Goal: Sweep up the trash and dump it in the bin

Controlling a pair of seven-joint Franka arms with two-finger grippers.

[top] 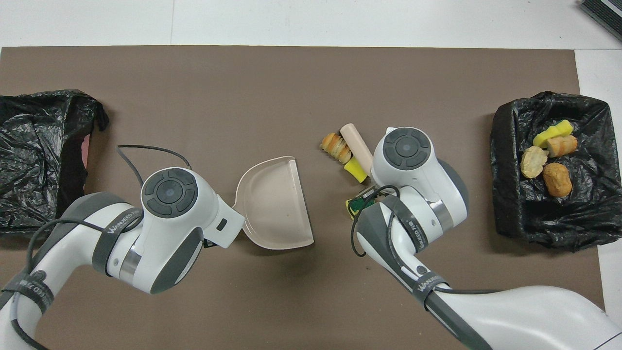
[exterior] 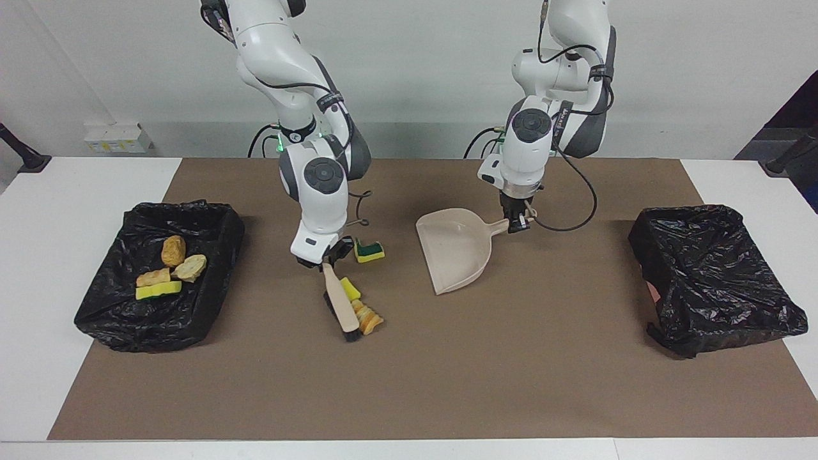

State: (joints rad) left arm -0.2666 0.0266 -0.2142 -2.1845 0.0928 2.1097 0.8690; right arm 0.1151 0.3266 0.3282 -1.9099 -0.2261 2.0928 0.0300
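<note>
My right gripper (exterior: pixel 324 260) is shut on the beige brush (exterior: pixel 339 303), whose bristles rest on the mat. The brush (top: pixel 355 147) presses against two pieces of trash, a yellow sponge bit (exterior: pixel 349 289) and a bread-like chunk (exterior: pixel 369 317). A green-and-yellow sponge scrap (exterior: pixel 369 251) lies beside the gripper, toward the robots, partly covered by the right arm in the overhead view. My left gripper (exterior: pixel 519 225) is shut on the handle of the beige dustpan (exterior: pixel 457 255), which sits on the mat with its open mouth turned toward the brush. The black-lined bin (exterior: pixel 102 306) at the right arm's end holds several scraps.
A second black-lined bin (exterior: pixel 712 275) stands at the left arm's end of the table, with no scraps showing in it. A brown mat (exterior: pixel 409 390) covers the table's middle. A bare strip of mat separates the pushed scraps from the dustpan (top: pixel 274 204).
</note>
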